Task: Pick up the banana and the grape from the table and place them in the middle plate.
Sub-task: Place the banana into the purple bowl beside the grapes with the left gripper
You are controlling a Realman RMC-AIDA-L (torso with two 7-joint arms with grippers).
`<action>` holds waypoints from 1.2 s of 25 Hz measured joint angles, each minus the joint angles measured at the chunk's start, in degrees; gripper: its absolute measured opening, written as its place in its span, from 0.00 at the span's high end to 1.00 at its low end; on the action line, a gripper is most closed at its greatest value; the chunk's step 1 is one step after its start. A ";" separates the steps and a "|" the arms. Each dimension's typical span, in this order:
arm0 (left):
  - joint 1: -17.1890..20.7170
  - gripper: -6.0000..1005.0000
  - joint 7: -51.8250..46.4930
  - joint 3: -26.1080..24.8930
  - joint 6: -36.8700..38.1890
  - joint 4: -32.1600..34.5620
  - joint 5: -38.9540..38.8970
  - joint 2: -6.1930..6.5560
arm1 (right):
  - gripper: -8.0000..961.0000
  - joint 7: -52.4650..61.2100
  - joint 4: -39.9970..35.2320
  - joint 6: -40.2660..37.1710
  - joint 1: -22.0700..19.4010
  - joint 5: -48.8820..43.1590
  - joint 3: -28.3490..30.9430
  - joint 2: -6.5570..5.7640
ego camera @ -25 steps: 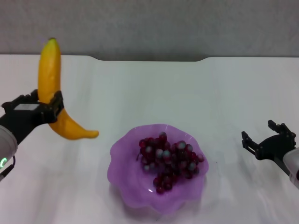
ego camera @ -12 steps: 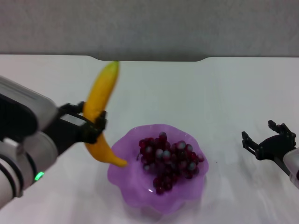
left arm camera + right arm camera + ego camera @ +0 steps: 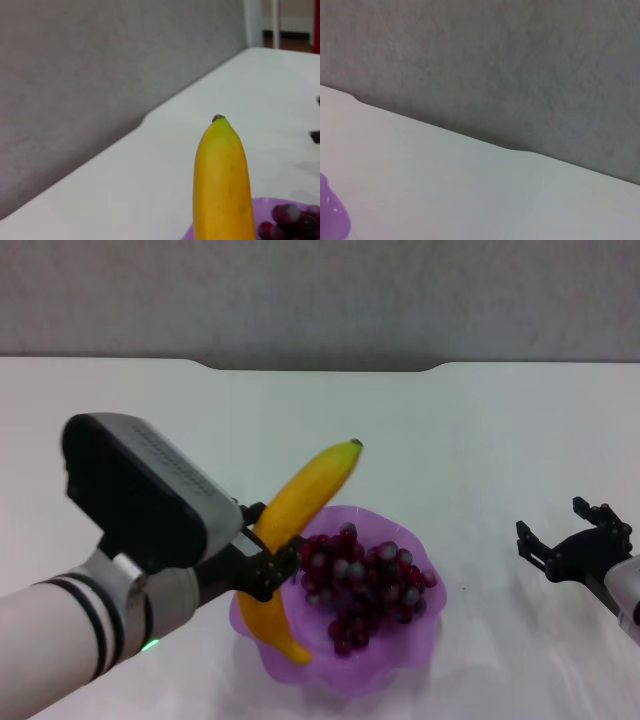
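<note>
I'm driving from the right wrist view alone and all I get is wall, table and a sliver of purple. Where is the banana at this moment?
Observer: The left gripper is shut on the banana, which is tilted, its lower end over the near-left part of the middle plate.
Operator: Are the grapes in the plate?
Observer: Yes, the grape bunch lies inside the plate, just right of the banana.
Operator: And my own gripper?
Observer: The right gripper is open, holding nothing, out over the table to the right of the plate.
Operator: Which end of the banana points away from the plate?
Observer: The dark-tipped end, seen in the left wrist view, points up and toward the far wall.
</note>
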 joint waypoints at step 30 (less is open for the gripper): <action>-10.57 0.50 13.51 1.46 -6.99 7.66 -1.47 -0.29 | 0.11 0.00 0.00 -0.01 0.20 -0.19 0.00 0.02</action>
